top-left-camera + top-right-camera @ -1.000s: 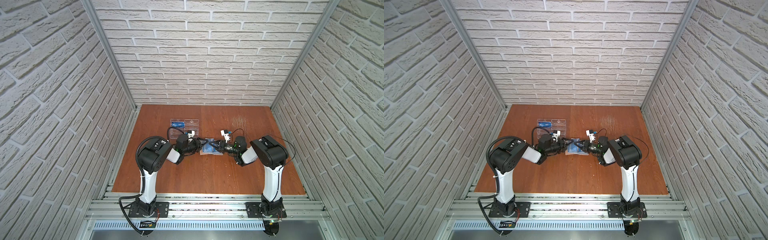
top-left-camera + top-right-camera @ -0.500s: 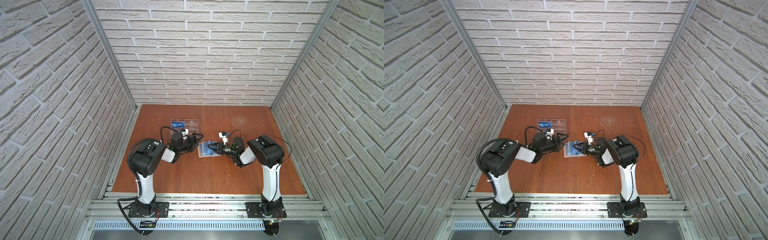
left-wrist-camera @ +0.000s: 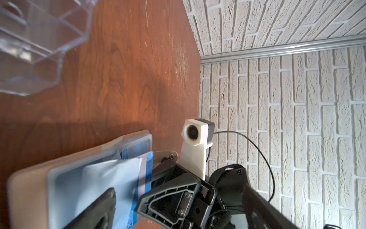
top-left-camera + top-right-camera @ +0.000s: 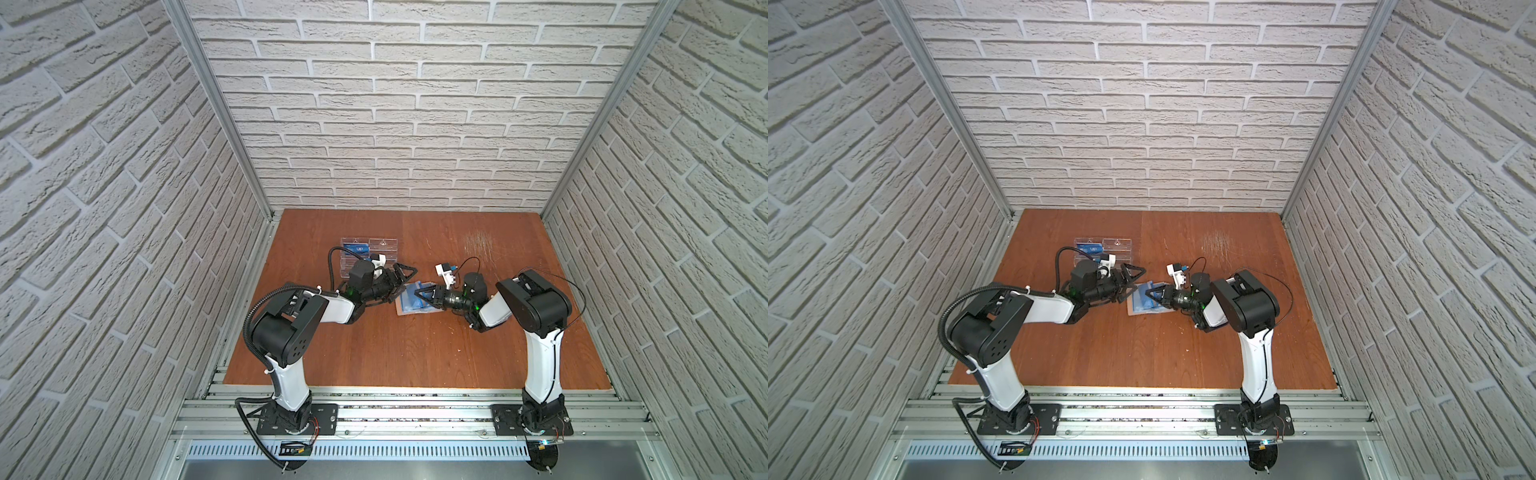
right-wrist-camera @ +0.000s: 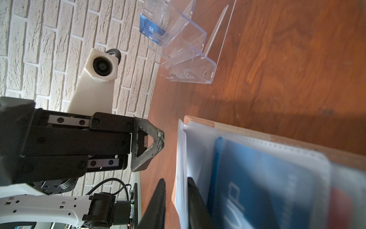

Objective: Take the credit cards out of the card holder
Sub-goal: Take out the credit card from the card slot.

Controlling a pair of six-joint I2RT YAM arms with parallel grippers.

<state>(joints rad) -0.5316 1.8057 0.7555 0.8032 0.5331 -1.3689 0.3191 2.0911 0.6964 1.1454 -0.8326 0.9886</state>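
Logged one credit card (image 4: 360, 249) in far-left rack (image 4: 385, 243); rest sleeved inside card holder (image 4: 409, 304). Found left end effector (image 4: 405, 284) wide open, right end effector (image 4: 420, 294) narrowed over holder edge; grip unclear.

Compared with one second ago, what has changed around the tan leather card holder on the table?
The left gripper came off the tan leather card holder, opened wide and rose a little. The right gripper stayed at the holder, its fingers astride its edge. The holder shifted and turned slightly toward the front left; the blue plastic card in the rack kept its place.
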